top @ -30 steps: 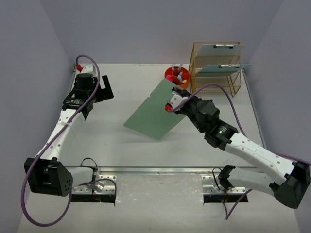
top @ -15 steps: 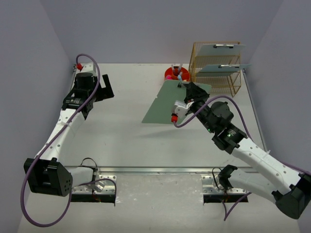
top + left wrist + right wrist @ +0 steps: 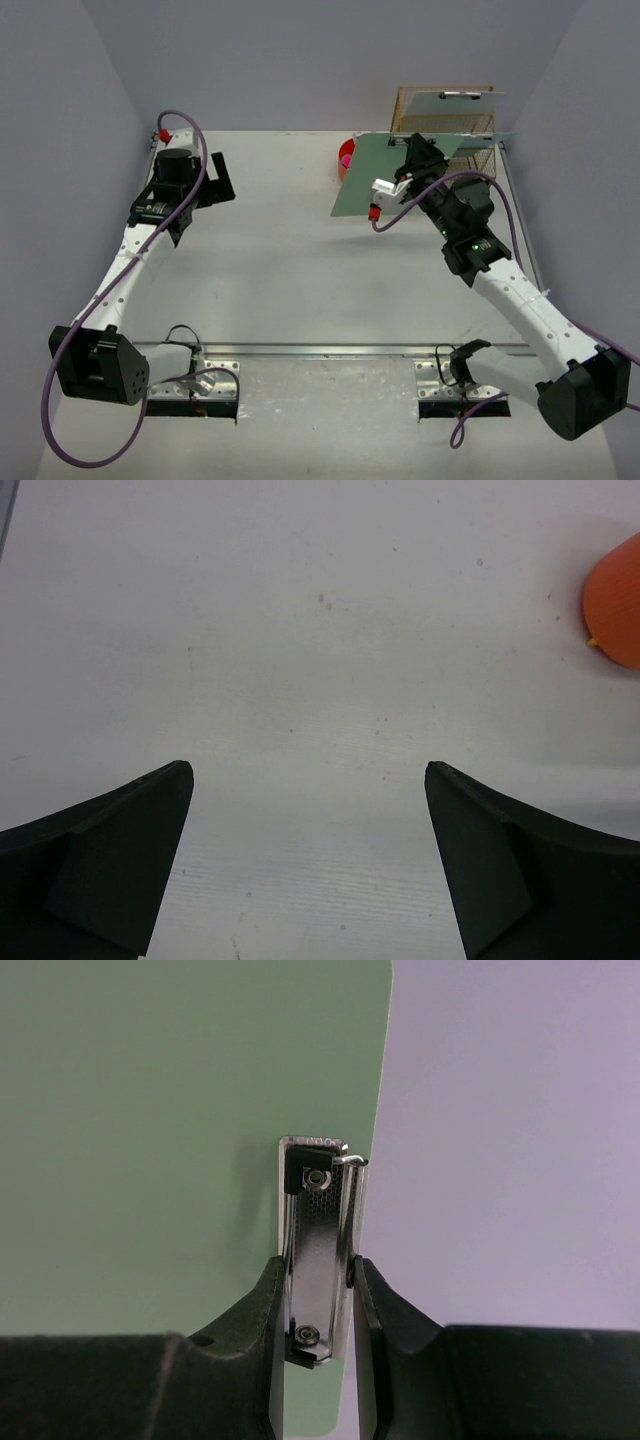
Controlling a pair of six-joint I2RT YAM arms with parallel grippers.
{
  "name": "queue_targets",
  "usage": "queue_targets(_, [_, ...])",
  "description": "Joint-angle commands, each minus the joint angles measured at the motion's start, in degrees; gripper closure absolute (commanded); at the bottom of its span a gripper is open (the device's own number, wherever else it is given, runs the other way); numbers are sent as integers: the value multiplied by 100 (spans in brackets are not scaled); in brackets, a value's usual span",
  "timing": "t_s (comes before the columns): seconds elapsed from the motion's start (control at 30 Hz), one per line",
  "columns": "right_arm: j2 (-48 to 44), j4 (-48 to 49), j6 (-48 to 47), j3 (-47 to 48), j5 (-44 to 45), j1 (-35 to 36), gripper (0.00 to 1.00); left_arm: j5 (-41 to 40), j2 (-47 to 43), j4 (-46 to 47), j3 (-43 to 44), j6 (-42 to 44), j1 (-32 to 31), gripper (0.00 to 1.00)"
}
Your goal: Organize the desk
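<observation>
Near edge: we see the rail of the desk; the desk top fills the view from the arm bases back to the lavender walls.

10 o'clock from desk centre: left gripper hangs over bare tabletop, jaws spread wide, nothing between them.

2 o'clock: right gripper is pinched narrow on the metal clip of a green clipboard. The board is off the desk and tilted.

Just behind the board's left edge: orange cup. The board hides most of it, but we can see something pink in it.

Far corner, 1 o'clock: gold wire rack. It holds two pale clipboards, the upper one tier above the lower.
</observation>
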Motion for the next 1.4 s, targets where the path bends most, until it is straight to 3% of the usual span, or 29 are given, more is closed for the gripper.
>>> queue_targets(0.0, [-136, 673, -365, 427, -667, -491, 100, 11, -137, 320, 78, 54, -54, 0])
queue_targets(0.63, [428, 1089, -271, 1039, -2635, -2712, 100, 17, -50, 337, 135, 42, -80, 0])
queue_targets(1.37, [1335, 1826, -616, 1096, -3685, -4037, 100, -45, -48, 377, 6, 54, -80, 0])
